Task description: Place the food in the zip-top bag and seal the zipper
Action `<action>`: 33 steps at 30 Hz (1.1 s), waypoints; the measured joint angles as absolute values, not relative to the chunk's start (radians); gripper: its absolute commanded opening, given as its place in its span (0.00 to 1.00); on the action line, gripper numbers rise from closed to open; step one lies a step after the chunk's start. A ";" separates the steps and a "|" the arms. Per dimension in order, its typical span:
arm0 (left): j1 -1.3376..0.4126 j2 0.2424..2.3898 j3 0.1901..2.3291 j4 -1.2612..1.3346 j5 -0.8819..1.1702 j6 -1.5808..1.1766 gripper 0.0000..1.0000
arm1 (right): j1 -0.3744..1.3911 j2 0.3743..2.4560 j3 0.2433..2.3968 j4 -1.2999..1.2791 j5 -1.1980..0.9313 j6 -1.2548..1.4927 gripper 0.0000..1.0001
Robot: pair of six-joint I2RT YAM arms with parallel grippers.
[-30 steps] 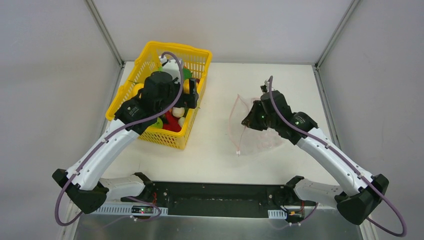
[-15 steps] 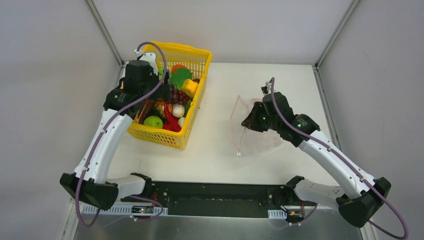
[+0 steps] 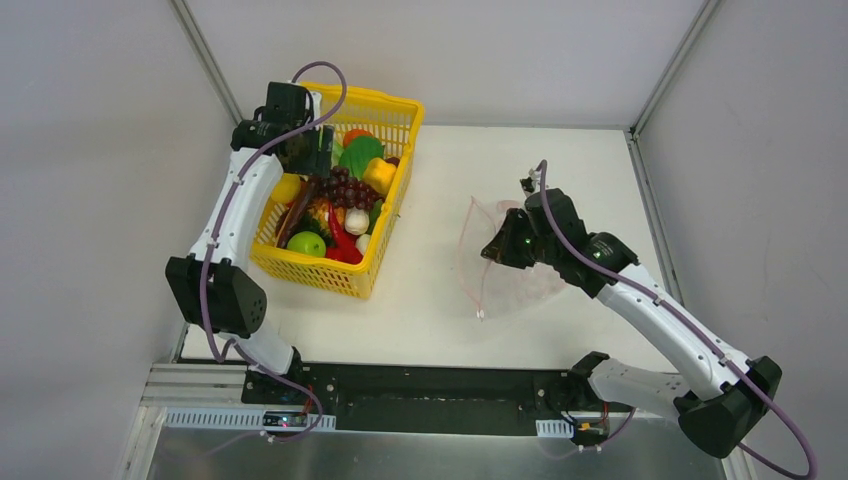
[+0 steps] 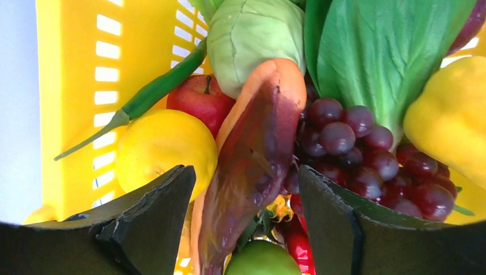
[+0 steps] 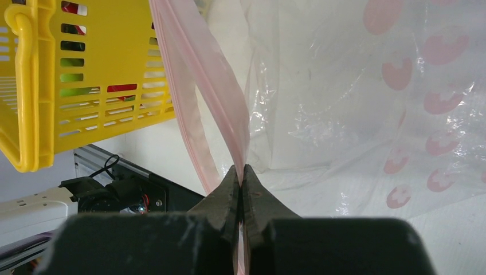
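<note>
The food lies in a yellow basket (image 3: 392,118): purple grapes (image 4: 355,143), a lemon (image 4: 160,146), a green apple (image 4: 263,260), leafy greens (image 4: 378,51), a cabbage (image 4: 255,34), a red apple (image 4: 198,97), a brown-purple sweet potato (image 4: 252,160). My left gripper (image 3: 318,160) is open above the basket's far left, jaws either side of the sweet potato (image 4: 246,189). The clear zip-top bag (image 3: 505,265) lies right of centre, mouth open toward the basket. My right gripper (image 3: 492,246) is shut on its pink zipper strip (image 5: 229,123), holding that edge up.
The basket stands at the table's far left by the corner post (image 3: 210,70). A yellow pepper (image 3: 379,176) and a red pepper (image 3: 340,240) also lie in it. The black base rail (image 3: 430,395) runs along the near edge.
My left arm has swung back and to the far left of the basket, uncovering the food. My right gripper has kept its hold on the bag with little movement.
</note>
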State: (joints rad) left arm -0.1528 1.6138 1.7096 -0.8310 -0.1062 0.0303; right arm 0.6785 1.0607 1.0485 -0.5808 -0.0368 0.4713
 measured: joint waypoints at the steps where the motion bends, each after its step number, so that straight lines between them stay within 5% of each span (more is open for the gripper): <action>1: -0.148 1.625 1.717 -0.834 -0.104 0.035 0.66 | 0.678 1.060 1.048 -0.581 -0.038 0.471 0.01; 5: -0.142 1.668 1.752 -0.838 -0.093 0.045 0.56 | 0.678 1.056 1.048 -0.579 -0.039 0.471 0.01; 11: -0.143 1.711 1.780 -0.851 -0.089 0.056 0.54 | 0.678 1.056 1.040 -0.574 -0.044 0.472 0.01; 16: -0.143 1.755 1.824 -0.873 -0.086 0.067 0.34 | 0.678 1.056 1.032 -0.572 -0.047 0.472 0.01; 25: -0.144 1.769 1.829 -0.879 -0.081 0.070 0.39 | 0.678 1.054 1.032 -0.572 -0.051 0.479 0.01; 28: -0.144 1.770 1.833 -0.891 -0.080 0.072 0.27 | 0.678 1.047 1.032 -0.572 -0.051 0.479 0.01; 31: -0.144 1.779 1.840 -0.900 -0.075 0.072 0.00 | 0.678 1.042 1.032 -0.572 -0.050 0.480 0.01; 33: -0.144 1.780 1.840 -0.900 -0.067 0.070 0.00 | 0.678 1.042 1.032 -0.572 -0.050 0.482 0.01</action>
State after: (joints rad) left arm -0.1440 1.7802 1.8400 -0.8997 -0.0666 0.0700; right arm 0.6785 1.0420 1.0321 -0.5716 -0.0502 0.4820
